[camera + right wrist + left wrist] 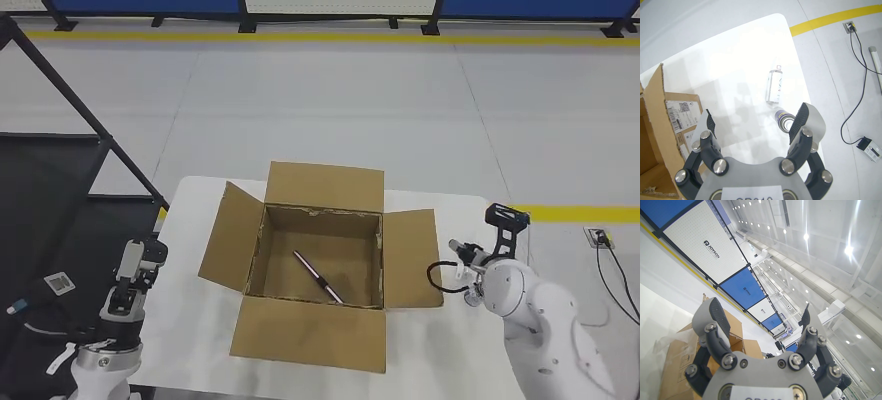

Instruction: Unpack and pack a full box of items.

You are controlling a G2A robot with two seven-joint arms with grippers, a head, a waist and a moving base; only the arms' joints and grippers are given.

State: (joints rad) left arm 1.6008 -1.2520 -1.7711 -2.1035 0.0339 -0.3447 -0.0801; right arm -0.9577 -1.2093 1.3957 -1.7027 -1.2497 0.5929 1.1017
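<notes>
An open cardboard box (310,340) stands mid-table with all flaps folded out. A thin dark rod (318,276) lies slanted on its floor. My left gripper (761,315) is open and empty, tilted up toward the ceiling beside the box's left side (677,357). My right gripper (753,121) is open and empty above the table's right part, next to the box's right flap (657,106). A clear bottle with a white label (774,89) lies on the table beyond it. A small purple-labelled can (781,118) rests close to one fingertip (797,119).
The white table (190,330) ends just right of the bottle, at a rounded corner (783,19). A black fabric frame (50,200) stands left of the table. On the floor to the right lie a cable (857,79) and a small carton (868,148).
</notes>
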